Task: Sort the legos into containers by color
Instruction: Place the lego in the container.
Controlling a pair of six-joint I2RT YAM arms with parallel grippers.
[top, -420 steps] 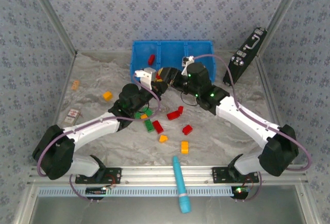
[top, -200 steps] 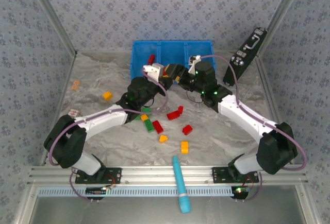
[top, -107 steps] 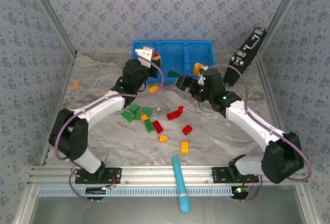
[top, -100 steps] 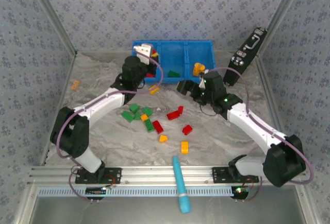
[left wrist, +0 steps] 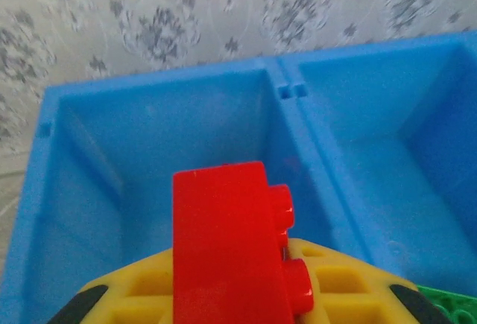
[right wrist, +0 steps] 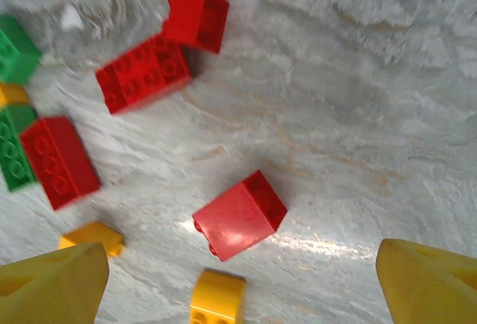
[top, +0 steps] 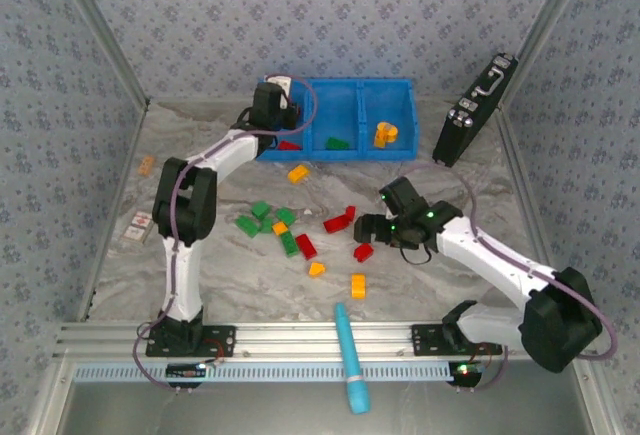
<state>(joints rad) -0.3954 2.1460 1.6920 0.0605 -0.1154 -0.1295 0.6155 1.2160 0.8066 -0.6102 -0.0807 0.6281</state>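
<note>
My left gripper [top: 272, 97] reaches over the left compartment of the blue bin [top: 410, 90] and is shut on a red lego [left wrist: 227, 242], pinched between its yellow pads [left wrist: 335, 287]. The bin's left compartment [left wrist: 141, 153] lies below it in the left wrist view. In the bin lie a red lego [top: 288, 144], a green one [top: 337, 142] and an orange one [top: 386, 135], one per compartment. My right gripper [top: 372, 225] hangs open low over the table, with a loose red lego [right wrist: 240, 216] between its spread fingers [right wrist: 52, 279].
Loose green [top: 250, 223], red [top: 340, 220] and orange [top: 358, 285] legos are scattered mid-table. A teal pen-like cylinder [top: 350, 355] lies at the near edge. A black device [top: 475, 105] leans at the back right, and a tan scrap [top: 147, 165] is far left.
My left arm carried the red lego down over the bin's left compartment. My right gripper opened, pulled back from the bin and came down over the loose legos.
</note>
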